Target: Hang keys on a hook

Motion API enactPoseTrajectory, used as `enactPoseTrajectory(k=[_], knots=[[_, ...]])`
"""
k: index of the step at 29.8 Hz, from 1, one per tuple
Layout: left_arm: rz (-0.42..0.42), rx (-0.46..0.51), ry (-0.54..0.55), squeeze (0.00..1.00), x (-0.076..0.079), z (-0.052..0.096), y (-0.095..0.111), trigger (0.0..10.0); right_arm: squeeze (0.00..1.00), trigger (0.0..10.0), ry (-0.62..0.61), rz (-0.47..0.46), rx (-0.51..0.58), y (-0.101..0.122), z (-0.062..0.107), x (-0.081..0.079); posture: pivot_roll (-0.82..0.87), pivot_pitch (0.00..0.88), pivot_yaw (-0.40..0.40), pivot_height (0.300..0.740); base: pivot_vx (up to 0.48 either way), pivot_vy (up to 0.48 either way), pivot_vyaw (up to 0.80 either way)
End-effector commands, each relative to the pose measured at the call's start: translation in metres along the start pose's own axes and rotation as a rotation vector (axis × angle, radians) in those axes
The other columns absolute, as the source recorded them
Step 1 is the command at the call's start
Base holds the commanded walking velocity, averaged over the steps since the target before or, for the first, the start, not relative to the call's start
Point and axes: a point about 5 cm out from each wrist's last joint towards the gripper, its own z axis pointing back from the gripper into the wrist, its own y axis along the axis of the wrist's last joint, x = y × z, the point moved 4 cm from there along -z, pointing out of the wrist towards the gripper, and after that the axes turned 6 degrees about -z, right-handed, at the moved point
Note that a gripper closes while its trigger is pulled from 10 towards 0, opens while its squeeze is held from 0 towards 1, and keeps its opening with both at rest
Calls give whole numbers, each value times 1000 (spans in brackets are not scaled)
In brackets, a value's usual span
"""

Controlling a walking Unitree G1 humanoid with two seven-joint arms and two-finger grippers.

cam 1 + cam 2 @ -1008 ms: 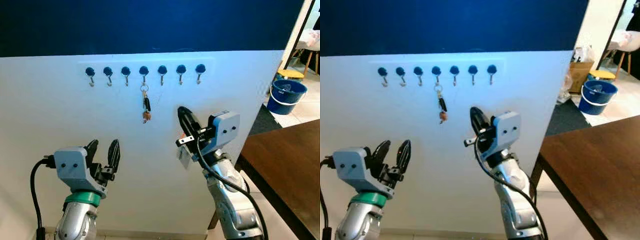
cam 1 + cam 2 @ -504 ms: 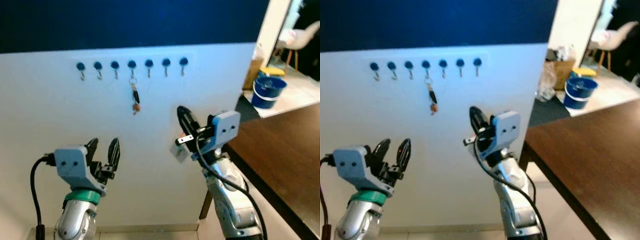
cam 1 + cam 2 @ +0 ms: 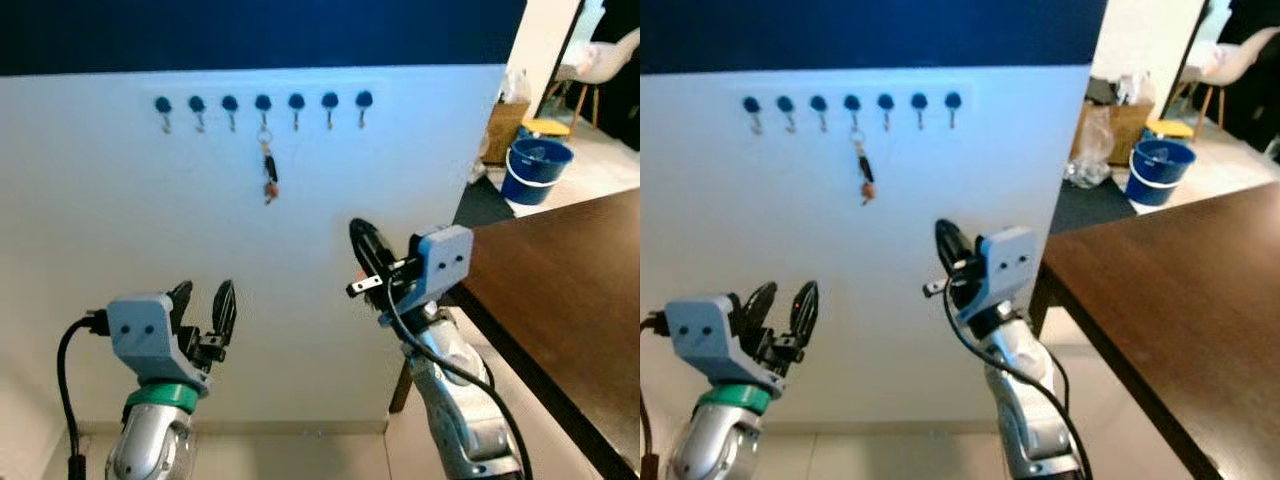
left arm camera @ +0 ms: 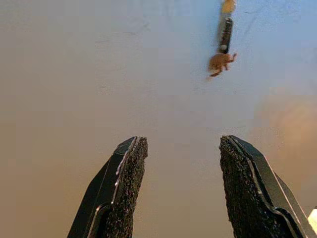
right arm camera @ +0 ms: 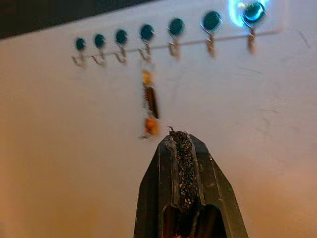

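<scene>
A bunch of keys with a black fob and an orange charm hangs from the fourth hook in a row of blue-knobbed hooks on the white wall panel. My right gripper is raised in front of the wall, below and right of the keys, shut with a small white tag between its fingers. The keys hang beyond those tips in the right wrist view. Lower left, my left gripper is open and empty. Between and above its fingers the keys show on the wall.
A dark wooden table stands close on my right. Past the wall's right edge are a blue bucket, a cardboard box and a chair. A band of dark blue wall runs above the white panel.
The whole picture has shifted: the wall and hooks now look smaller and farther, so the camera has drawn back. Both grippers keep the same pose and the keys stay on their hook.
</scene>
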Motion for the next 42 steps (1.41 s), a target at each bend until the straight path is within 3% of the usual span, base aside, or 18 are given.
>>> enactPoseTrajectory(k=[1,9,15,19,21,22,23,25,26,29,31,33,42], knots=[[-9,-35,20,0,-4,2,-7,10000,0,10000,5,4,-7,-1,0,-1,-170,57,129,740,0,0,0],[-24,-54,61,0,-11,2,-10,10000,0,10000,5,3,-13,-3,-1,0,-170,57,129,740,0,0,0],[-35,-61,87,0,-15,1,-11,10000,0,10000,-16,-92,-86,-13,-5,1,-170,57,130,740,0,0,0],[-39,-59,94,0,-16,0,-11,10000,0,10000,2,-95,-67,-7,-12,-2,-172,56,126,740,0,0,0],[-43,-61,99,0,-17,0,-11,10000,0,10000,19,-94,-53,-2,-20,-4,-176,55,125,740,0,0,0],[-46,-62,103,0,-17,0,-11,10000,0,10000,40,-95,-33,5,-33,-5,-176,55,125,740,0,0,0],[-46,-62,103,0,-17,0,-11,10000,0,10000,40,-95,-33,5,-33,-5,-176,55,125,740,0,0,0],[-53,-65,111,0,-18,-1,-12,10000,0,10000,73,-92,25,23,-60,-6,-173,51,121,740,0,0,0],[-53,-65,111,0,-18,-1,-12,10000,0,10000,73,-92,25,23,-60,-6,-173,51,121,740,0,0,0],[-59,-68,121,0,-19,0,-12,10000,0,10000,81,-97,100,48,-81,-4,-168,46,114,740,0,0,0],[-59,-68,121,0,-19,0,-12,10000,0,10000,81,-97,100,48,-81,-4,-168,46,114,740,0,0,0],[-60,-67,127,0,-21,0,-12,10000,0,10000,76,-95,146,68,-96,4,-166,40,108,740,0,0,0],[-56,-66,123,0,-19,0,-13,10000,0,10000,69,-48,169,82,-105,21,-171,35,110,740,0,0,0]])
